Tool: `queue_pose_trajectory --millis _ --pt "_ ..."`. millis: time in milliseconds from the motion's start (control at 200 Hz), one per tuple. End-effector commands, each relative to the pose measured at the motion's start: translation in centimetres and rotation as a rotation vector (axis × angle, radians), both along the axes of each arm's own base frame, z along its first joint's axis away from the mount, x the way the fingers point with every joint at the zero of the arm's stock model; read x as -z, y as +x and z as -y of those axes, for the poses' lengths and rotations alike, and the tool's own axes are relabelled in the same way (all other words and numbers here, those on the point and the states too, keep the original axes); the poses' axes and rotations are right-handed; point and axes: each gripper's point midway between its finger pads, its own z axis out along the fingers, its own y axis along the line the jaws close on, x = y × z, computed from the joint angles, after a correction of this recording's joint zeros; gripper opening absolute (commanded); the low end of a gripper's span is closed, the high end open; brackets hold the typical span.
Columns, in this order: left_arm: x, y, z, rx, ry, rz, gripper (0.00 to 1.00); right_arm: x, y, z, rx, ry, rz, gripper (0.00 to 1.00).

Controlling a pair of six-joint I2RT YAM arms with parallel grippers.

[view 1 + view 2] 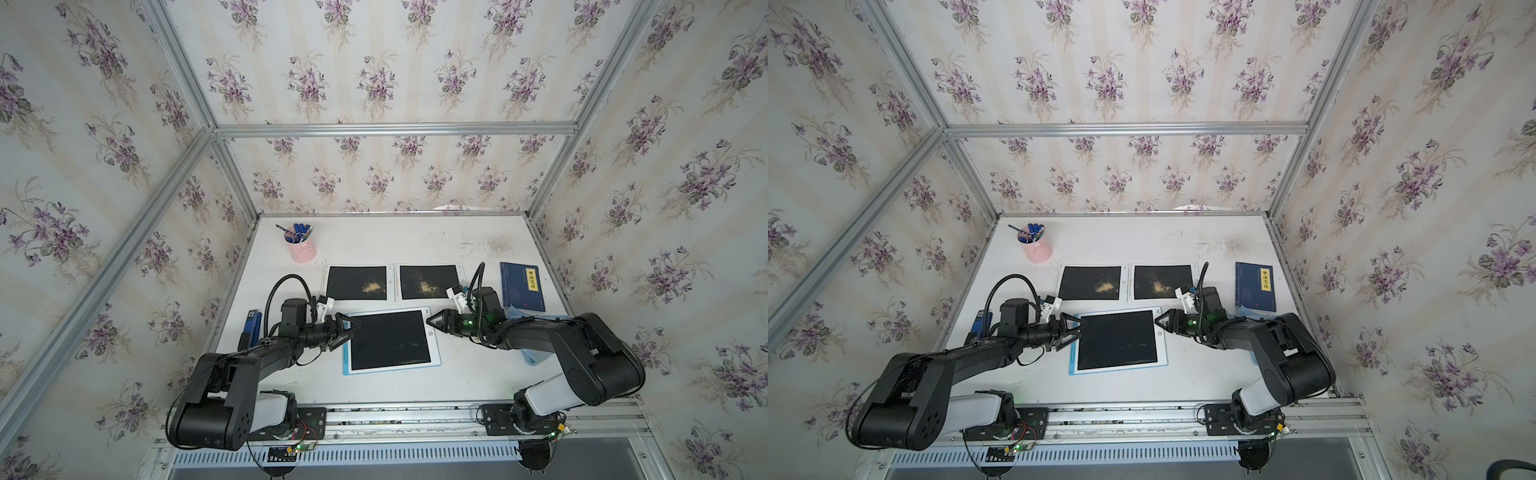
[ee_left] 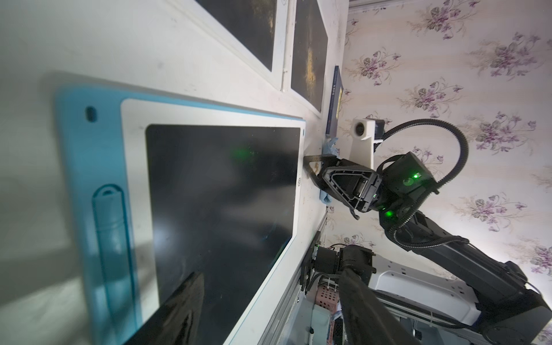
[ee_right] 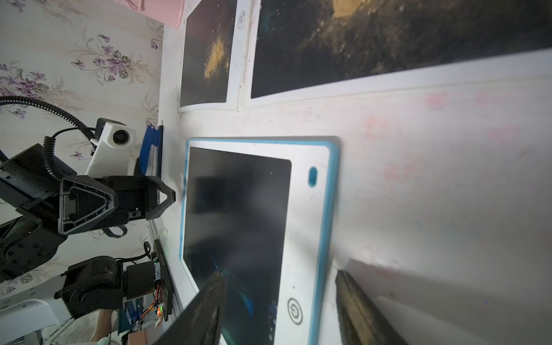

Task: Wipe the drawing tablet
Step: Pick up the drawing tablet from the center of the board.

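Note:
The drawing tablet (image 1: pixel 390 340) (image 1: pixel 1117 340), with a white bezel, a blue case and a dark screen, lies flat at the middle front of the table. My left gripper (image 1: pixel 351 330) (image 1: pixel 1079 328) (image 2: pixel 271 277) hovers open over its left edge and holds nothing. Open as well, my right gripper (image 1: pixel 429 322) (image 1: pixel 1156 321) (image 3: pixel 280 273) straddles the tablet's right edge (image 3: pixel 324 239) by the power button, one finger over the screen and one over the table. A light blue cloth (image 1: pixel 530 355) (image 2: pixel 327 198) lies on the table under my right forearm, held by neither gripper.
Two more dark tablets (image 1: pixel 357 282) (image 1: pixel 428 282) with yellowish powder on them lie side by side behind. A pink pen cup (image 1: pixel 301 247) stands at the back left. A blue book (image 1: pixel 521 286) lies on the right and a blue stapler (image 1: pixel 251 328) on the left.

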Motion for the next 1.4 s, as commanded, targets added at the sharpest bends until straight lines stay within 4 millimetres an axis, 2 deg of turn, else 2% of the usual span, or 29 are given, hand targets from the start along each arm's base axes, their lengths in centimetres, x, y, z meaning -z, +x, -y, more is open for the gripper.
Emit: queue_pose_trajectory --millis 0,145,315,535,694,884,1049,1159,1269,1394 --pt "-0.9 0.1 0.2 0.029 -0.02 0.044 0.72 3.8 -4.2 2.3 0.038 -0.13 -0.253 0.61" --pt "0.5 -0.7 -0.8 0.022 0.102 -0.012 0.72 3.8 -4.0 2.6 0.046 -0.145 -0.249 0.61" --pt "1.5 -1.9 -3.7 -0.008 0.364 -0.106 0.75 4.0 -3.9 2.8 0.048 -0.157 -0.246 0.61" --pt "4.7 -3.3 -4.6 -0.027 0.421 -0.268 0.77 4.0 -3.9 2.8 0.046 -0.156 -0.245 0.61" --pt "5.6 -3.7 -5.4 -0.05 0.48 -0.312 0.78 3.6 -3.7 3.1 0.044 -0.166 -0.23 0.61" --pt "6.3 -4.1 -3.7 -0.015 0.425 -0.327 0.78 3.5 -3.8 3.5 0.043 -0.166 -0.228 0.61" --pt "7.4 -4.8 -2.4 -0.002 0.394 -0.331 0.77 4.2 -4.5 3.6 0.039 -0.153 -0.259 0.61" --pt "7.1 -4.5 -2.0 -0.012 0.358 -0.303 0.77 4.2 -5.0 3.2 0.023 -0.101 -0.285 0.61" --pt "6.9 -4.4 -2.2 -0.014 0.38 -0.288 0.77 3.3 -5.2 2.5 0.013 -0.029 -0.28 0.61" --pt "7.1 -4.5 -2.3 -0.013 0.394 -0.295 0.77 1.3 -4.9 1.8 0.009 0.044 -0.225 0.59"
